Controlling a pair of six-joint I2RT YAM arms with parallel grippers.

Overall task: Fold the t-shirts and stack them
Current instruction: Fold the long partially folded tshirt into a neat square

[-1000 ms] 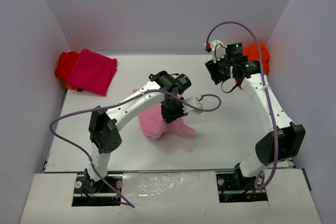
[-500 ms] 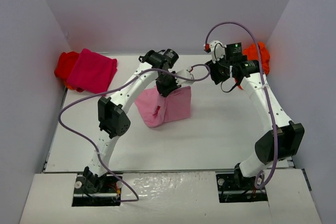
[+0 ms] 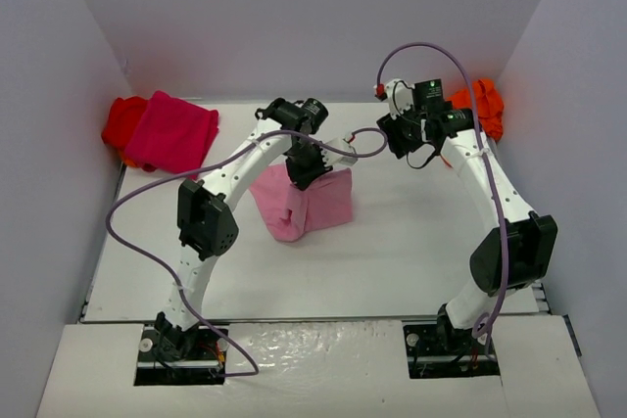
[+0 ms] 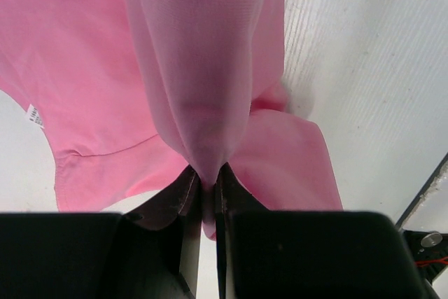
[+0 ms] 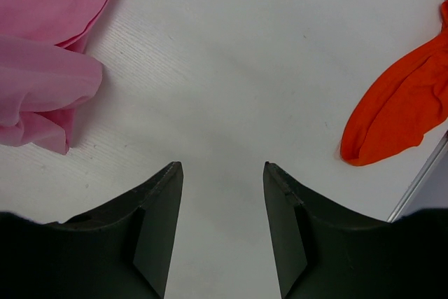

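Note:
A light pink t-shirt (image 3: 306, 205) hangs at the table's middle, pinched at its top edge by my left gripper (image 3: 310, 171), which is shut on it. In the left wrist view the pink cloth (image 4: 203, 68) runs up from between the jaws of the left gripper (image 4: 207, 181) and drapes down to the table. A magenta t-shirt (image 3: 172, 132) lies folded at the far left on top of a red one (image 3: 120, 120). An orange t-shirt (image 3: 482, 103) is bunched at the far right corner. My right gripper (image 3: 404, 134) hovers open beside it, with bare table between its fingers (image 5: 162, 194) and the orange cloth (image 5: 406, 106) to its right.
Purple-grey walls close in the white table (image 3: 411, 242) on three sides. The table's right edge (image 5: 420, 173) shows just past the orange cloth. Purple cables (image 3: 137, 222) loop from both arms over the table.
My left gripper still holds the pink t-shirt up at about the same spot, and it hangs in a bunch. The right gripper has drifted slightly left.

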